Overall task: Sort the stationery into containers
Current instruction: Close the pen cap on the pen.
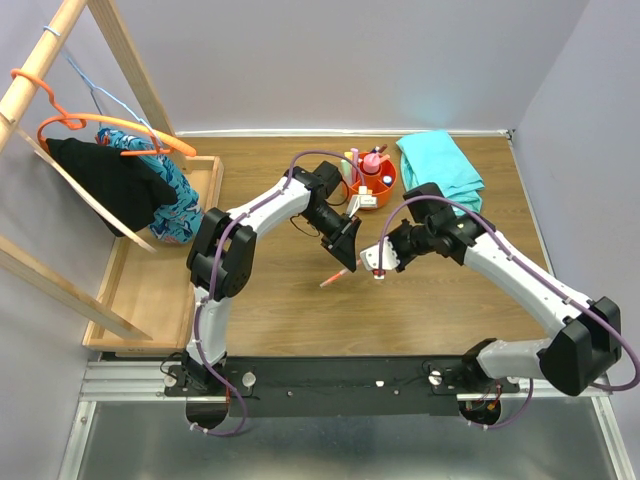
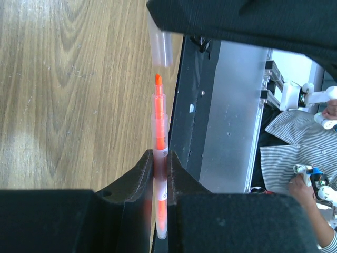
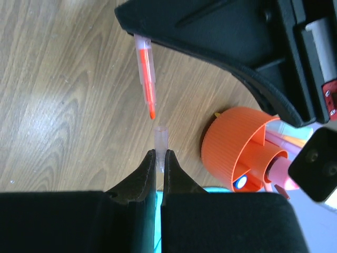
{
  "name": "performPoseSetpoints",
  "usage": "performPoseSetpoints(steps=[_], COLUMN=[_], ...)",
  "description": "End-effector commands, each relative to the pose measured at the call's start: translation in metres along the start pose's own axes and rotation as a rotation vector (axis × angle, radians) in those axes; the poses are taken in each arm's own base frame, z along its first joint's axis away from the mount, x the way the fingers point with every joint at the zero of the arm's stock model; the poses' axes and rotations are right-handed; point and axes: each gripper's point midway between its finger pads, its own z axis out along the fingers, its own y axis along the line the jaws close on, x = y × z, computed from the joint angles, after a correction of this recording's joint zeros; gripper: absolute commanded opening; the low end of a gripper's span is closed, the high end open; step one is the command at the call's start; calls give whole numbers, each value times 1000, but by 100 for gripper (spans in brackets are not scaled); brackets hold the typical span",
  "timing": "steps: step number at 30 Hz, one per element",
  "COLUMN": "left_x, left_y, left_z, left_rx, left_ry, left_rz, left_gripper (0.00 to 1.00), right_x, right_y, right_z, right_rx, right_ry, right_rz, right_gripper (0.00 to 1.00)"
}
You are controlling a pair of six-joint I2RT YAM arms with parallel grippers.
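My left gripper (image 2: 159, 156) clamps the slim orange highlighter (image 2: 159, 118), my right gripper (image 3: 160, 154) pinches its clear plastic cap (image 3: 160, 136), so I should align both squarely before pushing.

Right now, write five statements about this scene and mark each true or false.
1. The left end effector is shut on an uncapped orange plastic highlighter. True.
2. The right end effector is open and empty. False: it is shut on a clear plastic cap.
3. The cap sits on the highlighter's tip. False: a gap separates them.
4. The round orange plastic tub holds stationery. True.
5. The teal cloth lies inside the tub. False: it lies beside it.
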Motion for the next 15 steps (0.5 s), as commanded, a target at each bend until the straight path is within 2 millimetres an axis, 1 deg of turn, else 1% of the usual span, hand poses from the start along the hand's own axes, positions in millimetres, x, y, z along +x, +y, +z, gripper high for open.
performPoseSetpoints(steps=[1,9,15], left_x=[-5,-5,-4], left_y=[-11,-10,-8], left_z=[-6,-6,-5], left_rx=[3,4,3], left_ry=[-21,-22,-22], left_rz=[26,22,16], left_gripper=[0,0,0], right_x=[-8,-15,-12], right_y=[-6,-2,1], right_z=[2,6,9], right_rx=[-3,-18,-26], right_ry=[-4,-16,-5], right_rz=[-4,-14,2], right_gripper=[12,12,12])
